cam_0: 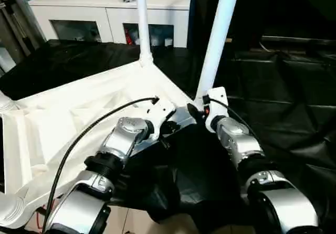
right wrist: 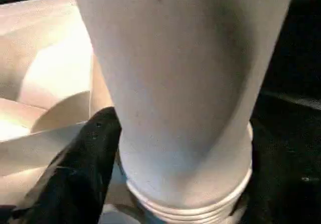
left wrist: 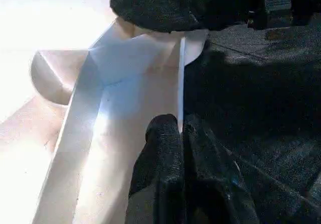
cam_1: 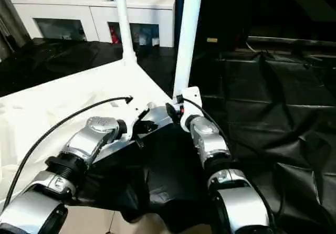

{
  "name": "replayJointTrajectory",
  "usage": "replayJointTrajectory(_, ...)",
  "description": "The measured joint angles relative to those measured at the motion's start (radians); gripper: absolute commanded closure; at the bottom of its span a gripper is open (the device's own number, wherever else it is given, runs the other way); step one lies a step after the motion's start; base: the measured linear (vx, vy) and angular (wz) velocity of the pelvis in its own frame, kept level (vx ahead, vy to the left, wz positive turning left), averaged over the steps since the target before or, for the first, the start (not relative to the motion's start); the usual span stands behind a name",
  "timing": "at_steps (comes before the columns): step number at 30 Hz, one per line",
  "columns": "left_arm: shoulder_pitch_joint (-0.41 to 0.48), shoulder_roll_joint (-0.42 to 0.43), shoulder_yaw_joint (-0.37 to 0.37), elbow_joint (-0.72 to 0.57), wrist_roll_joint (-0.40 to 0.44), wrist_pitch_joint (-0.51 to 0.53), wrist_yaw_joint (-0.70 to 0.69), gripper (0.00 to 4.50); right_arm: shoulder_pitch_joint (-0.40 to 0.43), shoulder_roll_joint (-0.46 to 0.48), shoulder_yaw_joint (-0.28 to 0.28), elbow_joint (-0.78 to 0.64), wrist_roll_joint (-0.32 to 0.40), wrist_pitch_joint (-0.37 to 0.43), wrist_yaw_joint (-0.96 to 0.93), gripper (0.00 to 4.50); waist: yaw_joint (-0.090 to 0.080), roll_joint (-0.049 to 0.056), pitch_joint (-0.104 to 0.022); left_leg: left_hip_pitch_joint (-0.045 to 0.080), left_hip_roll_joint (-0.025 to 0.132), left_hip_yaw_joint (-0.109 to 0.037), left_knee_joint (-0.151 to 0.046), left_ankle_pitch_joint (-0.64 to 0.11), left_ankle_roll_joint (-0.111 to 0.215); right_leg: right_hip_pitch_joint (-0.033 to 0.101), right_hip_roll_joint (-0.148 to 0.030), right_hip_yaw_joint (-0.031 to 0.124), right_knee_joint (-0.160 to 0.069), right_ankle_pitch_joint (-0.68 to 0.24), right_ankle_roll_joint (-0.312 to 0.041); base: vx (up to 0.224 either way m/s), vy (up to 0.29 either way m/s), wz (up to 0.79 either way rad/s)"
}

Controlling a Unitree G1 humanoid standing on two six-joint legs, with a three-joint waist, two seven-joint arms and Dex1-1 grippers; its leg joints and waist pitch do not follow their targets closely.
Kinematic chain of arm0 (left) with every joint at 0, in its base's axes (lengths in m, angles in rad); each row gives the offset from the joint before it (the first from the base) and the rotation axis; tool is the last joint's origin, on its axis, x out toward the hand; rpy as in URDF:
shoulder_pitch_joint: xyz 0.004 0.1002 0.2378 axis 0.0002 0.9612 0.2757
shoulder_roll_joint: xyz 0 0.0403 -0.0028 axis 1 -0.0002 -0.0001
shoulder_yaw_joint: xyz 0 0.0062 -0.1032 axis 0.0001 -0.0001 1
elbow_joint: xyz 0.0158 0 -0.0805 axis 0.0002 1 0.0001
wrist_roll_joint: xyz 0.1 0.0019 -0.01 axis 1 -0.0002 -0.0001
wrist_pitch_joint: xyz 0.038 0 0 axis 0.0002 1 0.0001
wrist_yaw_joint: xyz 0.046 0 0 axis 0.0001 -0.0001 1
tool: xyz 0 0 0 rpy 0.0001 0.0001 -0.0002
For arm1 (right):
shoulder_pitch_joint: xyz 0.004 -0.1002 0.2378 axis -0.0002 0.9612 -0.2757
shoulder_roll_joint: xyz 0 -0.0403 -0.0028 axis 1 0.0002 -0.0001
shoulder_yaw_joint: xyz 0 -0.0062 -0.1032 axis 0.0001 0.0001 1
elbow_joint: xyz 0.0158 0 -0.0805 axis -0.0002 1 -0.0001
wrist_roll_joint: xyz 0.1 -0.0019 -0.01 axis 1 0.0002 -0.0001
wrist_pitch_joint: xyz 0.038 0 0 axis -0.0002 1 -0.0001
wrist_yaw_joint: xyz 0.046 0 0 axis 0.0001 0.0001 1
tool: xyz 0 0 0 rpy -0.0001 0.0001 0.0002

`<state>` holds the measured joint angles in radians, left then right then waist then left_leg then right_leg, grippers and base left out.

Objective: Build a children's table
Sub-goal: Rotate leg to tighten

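White plastic tabletop (cam_0: 79,113) lies underside up on black sheeting (cam_0: 283,103), ribs showing. Two white tubular legs stand upright in its corner sockets: the far leg (cam_0: 142,21) and the near leg (cam_0: 218,34). The left gripper (left wrist: 175,128) has its black fingers pinched together on the thin rim of the tabletop near that socket. The right gripper (cam_0: 197,110) sits at the near leg's base, one black finger (right wrist: 83,158) beside the tube; I cannot tell whether it grips. Behind stands a white cabinet (cam_0: 110,13).
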<state>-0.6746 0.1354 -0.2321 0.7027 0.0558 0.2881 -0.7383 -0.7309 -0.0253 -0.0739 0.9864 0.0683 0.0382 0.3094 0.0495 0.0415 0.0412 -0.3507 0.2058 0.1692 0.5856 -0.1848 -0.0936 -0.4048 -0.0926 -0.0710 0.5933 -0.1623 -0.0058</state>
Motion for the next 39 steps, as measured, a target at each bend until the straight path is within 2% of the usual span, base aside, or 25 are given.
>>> replayJointTrajectory(4,0.024,0.016,0.006,-0.022,-0.004,-0.031,-0.033,4.50,0.018,-0.023,0.018,-0.014,-0.003,-0.028,0.092,0.56,-0.006,0.001,0.000,-0.002,0.000,0.000,-0.003,0.000,0.000,-0.001,0.001,0.000,0.000,0.000,0.000,0.000,0.000,0.00)
replayJointTrajectory(6,0.043,0.041,0.001,-0.054,-0.016,-0.045,-0.084,4.50,0.040,-0.056,0.043,-0.049,-0.003,-0.027,0.175,0.56,-0.007,0.002,0.001,-0.002,0.000,0.000,-0.006,0.000,0.000,-0.002,0.001,-0.001,0.001,0.001,-0.001,0.000,0.000,0.00)
replayJointTrajectory(12,0.098,0.116,-0.023,-0.141,-0.063,-0.087,-0.275,4.50,0.134,-0.204,0.146,-0.228,0.003,0.006,0.518,0.56,0.006,0.009,0.005,-0.010,0.001,0.001,-0.009,-0.001,0.002,-0.007,0.002,-0.001,0.000,-0.001,-0.002,0.000,0.000,0.00)
replayJointTrajectory(14,0.109,0.145,-0.030,-0.156,-0.070,-0.108,-0.334,4.50,0.156,-0.246,0.165,-0.270,0.006,0.013,0.616,0.56,0.009,0.010,0.005,-0.016,0.002,0.001,-0.007,0.000,0.005,-0.013,0.002,-0.002,0.002,-0.001,-0.002,0.000,0.000,0.00)
replayJointTrajectory(16,0.121,0.170,-0.038,-0.168,-0.080,-0.121,-0.382,4.50,0.173,-0.274,0.185,-0.299,0.012,0.018,0.688,0.56,0.011,0.010,0.005,-0.016,0.002,0.001,-0.006,0.000,0.005,-0.013,0.002,-0.002,0.002,-0.001,-0.003,0.000,0.000,0.00)
replayJointTrajectory(23,0.136,0.221,-0.059,-0.188,-0.082,-0.152,-0.469,4.50,0.198,-0.332,0.238,-0.392,0.021,0.052,0.831,0.56,0.010,0.011,0.005,-0.015,0.002,0.000,0.000,-0.002,0.003,-0.011,0.002,0.000,0.003,0.001,-0.004,0.000,0.000,0.00)
replayJointTrajectory(27,0.150,0.244,-0.064,-0.205,-0.083,-0.169,-0.513,4.50,0.226,-0.334,0.252,-0.436,0.046,0.069,0.894,0.56,0.011,0.011,0.005,-0.015,0.002,0.001,0.000,-0.002,0.003,-0.011,0.001,0.000,0.003,0.001,-0.004,0.000,0.000,0.00)
replayJointTrajectory(28,0.150,0.247,-0.065,-0.207,-0.083,-0.170,-0.517,4.50,0.226,-0.338,0.256,-0.439,0.046,0.070,0.899,0.84,0.011,0.011,0.005,-0.015,0.002,0.001,0.000,-0.002,0.003,-0.011,0.001,0.000,0.003,0.001,-0.004,0.000,0.000,0.00)
replayJointTrajectory(30,0.152,0.248,-0.069,-0.209,-0.083,-0.173,-0.521,4.50,0.231,-0.340,0.260,-0.450,0.045,0.073,0.901,0.84,0.011,0.011,0.005,-0.015,0.002,0.001,0.000,-0.002,0.003,-0.011,0.001,0.000,0.003,0.001,-0.004,0.000,0.000,0.00)
replayJointTrajectory(32,0.154,0.249,-0.069,-0.209,-0.083,-0.175,-0.524,4.50,0.237,-0.338,0.261,-0.458,0.045,0.080,0.901,1.16,0.011,0.011,0.005,-0.015,0.002,0.001,0.000,-0.002,0.003,-0.011,0.001,0.000,0.003,0.001,-0.004,0.000,0.000,0.00)
replayJointTrajectory(39,0.161,0.247,-0.061,-0.209,-0.087,-0.178,-0.519,4.50,0.253,-0.323,0.259,-0.474,0.042,0.092,0.864,1.62,0.011,0.011,0.005,-0.015,0.002,0.001,0.000,-0.002,0.003,-0.009,0.001,0.001,0.003,0.001,-0.004,0.000,0.000,0.00)
